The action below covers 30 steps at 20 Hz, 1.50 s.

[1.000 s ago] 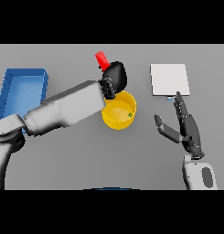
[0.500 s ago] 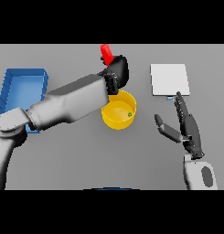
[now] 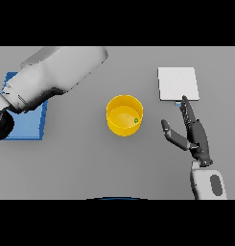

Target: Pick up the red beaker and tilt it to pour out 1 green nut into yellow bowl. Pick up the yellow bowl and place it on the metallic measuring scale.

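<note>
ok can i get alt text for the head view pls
A yellow bowl with one small green nut inside sits mid-table, with a white scale to its right. The right hand rests open near the scale; the left arm crosses over a blue tray, its hand unseen.

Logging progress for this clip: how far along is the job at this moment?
The pour looks done: one green nut lies inside the yellow bowl. The red beaker and the left robot hand are out of view; only the left arm shows. Nothing is held in view. The right robot hand is open beside the bowl, not touching it. Left: lifting the bowl onto the scale.
</note>
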Each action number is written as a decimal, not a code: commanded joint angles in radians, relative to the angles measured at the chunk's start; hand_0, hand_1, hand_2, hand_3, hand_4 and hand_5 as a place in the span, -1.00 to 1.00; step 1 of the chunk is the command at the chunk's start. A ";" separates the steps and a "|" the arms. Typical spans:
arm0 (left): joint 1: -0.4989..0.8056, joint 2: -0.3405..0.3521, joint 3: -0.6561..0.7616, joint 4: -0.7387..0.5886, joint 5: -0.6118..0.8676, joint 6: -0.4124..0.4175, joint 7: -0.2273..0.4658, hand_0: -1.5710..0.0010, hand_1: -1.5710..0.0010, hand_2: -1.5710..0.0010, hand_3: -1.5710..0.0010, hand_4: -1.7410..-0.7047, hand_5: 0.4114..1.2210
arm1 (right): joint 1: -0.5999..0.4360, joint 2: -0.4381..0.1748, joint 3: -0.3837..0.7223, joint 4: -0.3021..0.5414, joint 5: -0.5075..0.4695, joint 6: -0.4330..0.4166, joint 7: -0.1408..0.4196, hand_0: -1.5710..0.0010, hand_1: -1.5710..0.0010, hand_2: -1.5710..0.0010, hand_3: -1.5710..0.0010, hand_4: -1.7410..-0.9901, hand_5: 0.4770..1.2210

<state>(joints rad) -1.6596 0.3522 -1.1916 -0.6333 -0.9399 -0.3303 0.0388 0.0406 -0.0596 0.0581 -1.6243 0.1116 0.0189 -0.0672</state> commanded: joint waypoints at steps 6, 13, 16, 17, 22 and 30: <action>-0.060 0.122 0.287 0.277 0.280 0.049 0.088 -1.00 -0.96 -0.96 -0.83 -0.80 0.99 | -0.010 -0.021 0.002 -0.009 0.002 0.010 0.001 1.00 1.00 1.00 1.00 0.18 -0.54; 0.080 0.261 0.509 0.396 0.612 0.213 0.171 -1.00 -0.99 -0.99 -0.83 -0.96 1.00 | -0.032 -0.031 0.019 0.017 0.030 0.015 -0.031 1.00 1.00 1.00 1.00 0.18 -0.53; 0.174 0.299 0.536 0.381 0.699 0.294 0.244 -1.00 -1.00 -1.00 -0.79 -0.98 1.00 | -0.037 -0.020 0.017 0.023 0.015 0.017 -0.013 1.00 1.00 1.00 1.00 0.24 -0.53; 0.213 0.309 0.542 0.376 0.724 0.307 0.265 -1.00 -1.00 -1.00 -0.83 -0.98 1.00 | -0.047 -0.015 0.016 0.027 0.008 0.019 -0.006 1.00 1.00 1.00 1.00 0.24 -0.52; 0.405 0.327 0.596 0.311 0.892 0.386 0.373 -1.00 -1.00 -1.00 -0.86 -0.99 1.00 | -0.030 -0.027 0.022 0.022 0.021 0.021 -0.022 1.00 1.00 1.00 1.00 0.17 -0.48; 0.721 0.410 0.606 0.007 1.059 0.572 0.489 -1.00 -1.00 -1.00 -0.84 -1.00 1.00 | -0.023 -0.043 0.020 0.034 0.030 0.024 -0.040 1.00 1.00 1.00 1.00 0.15 -0.36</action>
<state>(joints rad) -0.9377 0.7616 -0.5861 -0.6265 0.1210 0.2424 0.5243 0.0175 -0.1027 0.0775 -1.5908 0.1415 0.0423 -0.1062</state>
